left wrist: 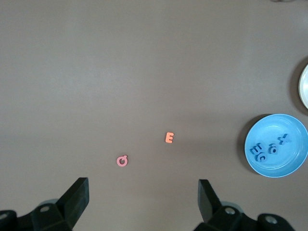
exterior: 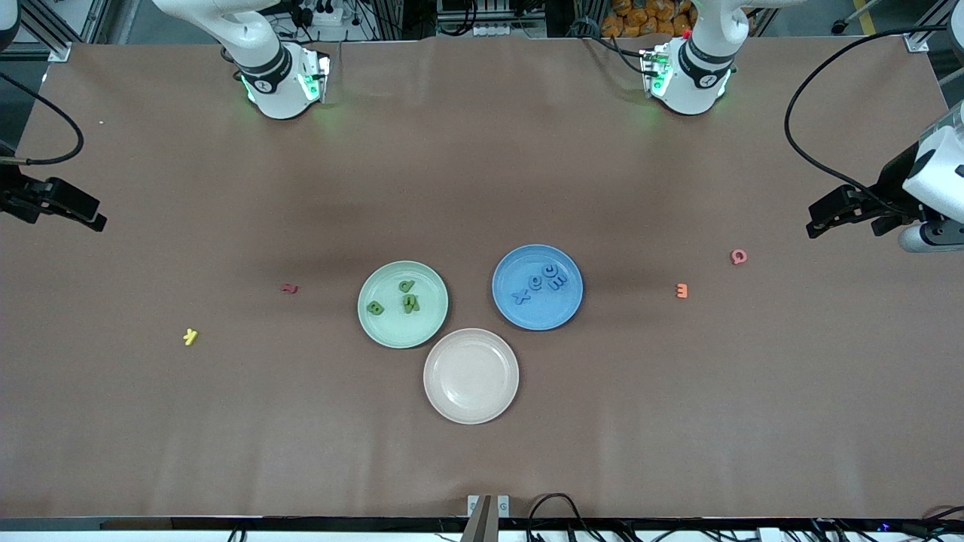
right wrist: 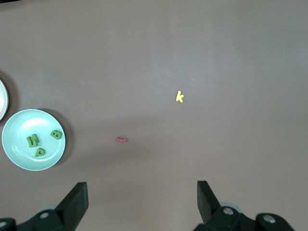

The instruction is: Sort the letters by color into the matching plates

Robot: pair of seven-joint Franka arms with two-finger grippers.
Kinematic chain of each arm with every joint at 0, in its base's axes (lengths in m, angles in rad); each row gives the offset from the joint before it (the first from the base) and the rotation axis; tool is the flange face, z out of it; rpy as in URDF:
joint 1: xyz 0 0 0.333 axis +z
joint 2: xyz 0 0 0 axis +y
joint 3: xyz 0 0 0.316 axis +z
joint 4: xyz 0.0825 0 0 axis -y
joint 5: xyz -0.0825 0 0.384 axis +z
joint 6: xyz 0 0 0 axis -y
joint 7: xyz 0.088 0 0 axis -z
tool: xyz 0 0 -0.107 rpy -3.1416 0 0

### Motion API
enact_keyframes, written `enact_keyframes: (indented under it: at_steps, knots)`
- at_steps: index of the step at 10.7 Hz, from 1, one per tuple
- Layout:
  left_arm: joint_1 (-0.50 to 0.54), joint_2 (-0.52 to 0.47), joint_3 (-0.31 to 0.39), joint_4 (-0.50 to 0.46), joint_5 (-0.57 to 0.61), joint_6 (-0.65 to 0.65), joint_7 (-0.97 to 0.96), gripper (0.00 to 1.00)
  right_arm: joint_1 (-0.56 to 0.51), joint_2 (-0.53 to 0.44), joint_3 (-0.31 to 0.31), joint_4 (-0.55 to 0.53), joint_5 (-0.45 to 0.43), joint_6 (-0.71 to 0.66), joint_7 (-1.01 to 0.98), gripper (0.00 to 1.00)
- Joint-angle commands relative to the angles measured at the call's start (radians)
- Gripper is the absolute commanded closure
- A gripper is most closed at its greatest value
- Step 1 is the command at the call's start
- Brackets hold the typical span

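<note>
Beside the beige plate (exterior: 471, 376) we see the green plate (exterior: 402, 304) holding green letters (exterior: 407, 302) and the blue plate (exterior: 537, 287) holding blue letters (exterior: 540, 284). Orange letter (exterior: 681, 290) and pink letter (exterior: 739, 257) lie toward the left arm's end, red letter (exterior: 290, 287) and yellow letter (exterior: 190, 336) toward the right arm's. Left gripper (left wrist: 143, 192) and right gripper (right wrist: 142, 195) wait wide open, empty, over bare worktop (exterior: 482, 173).

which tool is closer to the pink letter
Left. The left tool hovers open high up, at the pink letter's end of the table; the right tool waits open at the other end.
</note>
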Motion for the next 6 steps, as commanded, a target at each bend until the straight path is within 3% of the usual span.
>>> enact_keyframes:
  at_steps: [1,6]
  knots:
    - [0.007,0.005,0.002,0.014,-0.031,0.004,0.018,0.0,-0.119,-0.029,0.123,-0.012,-0.005,-0.006,0.006,0.0]
    - [0.007,0.007,0.002,0.014,-0.048,0.005,0.018,0.0,-0.119,-0.028,0.123,-0.007,-0.006,-0.001,0.008,0.0]
